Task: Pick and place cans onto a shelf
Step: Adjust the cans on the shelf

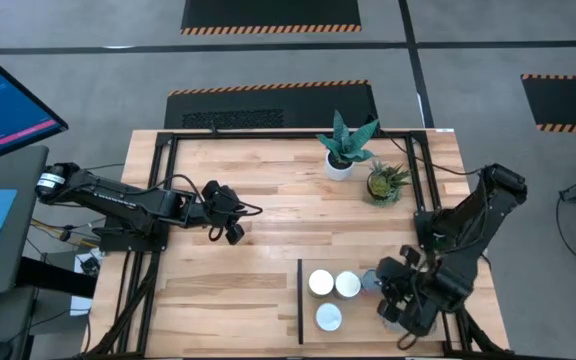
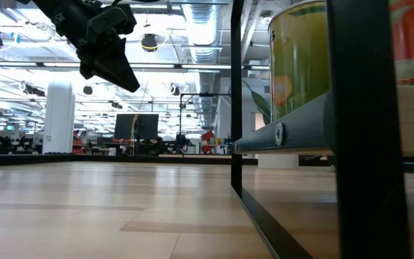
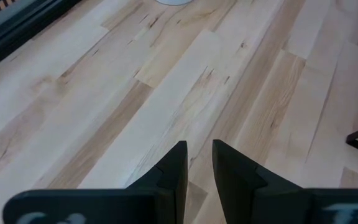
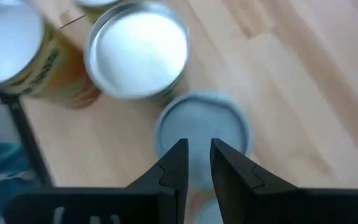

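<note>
Right tool (image 4: 196, 163) held over grey-topped can (image 4: 204, 130) on shelf (image 4: 303, 74) – jaws narrowly parted, nothing gripped; can judged rigid, smooth, slippery – best gripped across sides

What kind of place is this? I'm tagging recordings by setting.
Probably a robotics lab on a large industrial floor. Hazard-striped floor mats lie on grey concrete around the wooden table, a monitor stands beside it, and exposed ceiling ducts run overhead.
</note>
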Controlling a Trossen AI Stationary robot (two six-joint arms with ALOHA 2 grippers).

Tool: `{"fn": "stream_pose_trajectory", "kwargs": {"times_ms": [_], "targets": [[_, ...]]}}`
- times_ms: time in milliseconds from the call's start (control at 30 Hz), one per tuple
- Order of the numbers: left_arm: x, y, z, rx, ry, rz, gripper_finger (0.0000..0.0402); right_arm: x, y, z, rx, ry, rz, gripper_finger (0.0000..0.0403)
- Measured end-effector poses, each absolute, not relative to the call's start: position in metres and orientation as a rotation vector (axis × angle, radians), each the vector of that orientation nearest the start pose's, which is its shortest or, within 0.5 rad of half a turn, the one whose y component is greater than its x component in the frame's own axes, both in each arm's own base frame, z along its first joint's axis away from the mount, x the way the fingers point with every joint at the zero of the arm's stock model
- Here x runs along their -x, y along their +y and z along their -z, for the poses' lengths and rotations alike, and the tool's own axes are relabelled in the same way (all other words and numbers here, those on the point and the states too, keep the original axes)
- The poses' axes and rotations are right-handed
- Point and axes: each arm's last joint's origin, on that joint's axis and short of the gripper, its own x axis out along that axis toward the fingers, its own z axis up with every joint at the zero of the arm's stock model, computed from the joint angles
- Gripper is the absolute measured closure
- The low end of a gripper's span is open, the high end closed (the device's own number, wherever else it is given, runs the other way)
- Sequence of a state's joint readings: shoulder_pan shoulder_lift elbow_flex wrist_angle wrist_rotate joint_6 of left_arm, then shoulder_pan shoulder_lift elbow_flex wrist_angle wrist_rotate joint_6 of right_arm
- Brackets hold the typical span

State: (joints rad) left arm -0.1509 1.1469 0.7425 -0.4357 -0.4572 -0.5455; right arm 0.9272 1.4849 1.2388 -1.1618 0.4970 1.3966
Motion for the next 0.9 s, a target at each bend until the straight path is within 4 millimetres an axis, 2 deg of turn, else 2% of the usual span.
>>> {"fn": "stream_pose_trajectory", "kwargs": {"times_ms": [333,633,900], "targets": [[-0.222,-0.021,-0.233,0.261,0.697,-0.494,0.034,-0.187,0.19,-0.271,-0.251,1.092,0.37,0.031],[-0.222,-0.021,-0.233,0.256,0.699,-0.493,0.034,-0.19,0.192,-0.27,-0.274,1.091,0.356,0.031],[-0.222,-0.021,-0.233,0.255,0.7,-0.494,0.034,-0.189,0.192,-0.257,-0.302,1.086,0.375,0.031]]}}
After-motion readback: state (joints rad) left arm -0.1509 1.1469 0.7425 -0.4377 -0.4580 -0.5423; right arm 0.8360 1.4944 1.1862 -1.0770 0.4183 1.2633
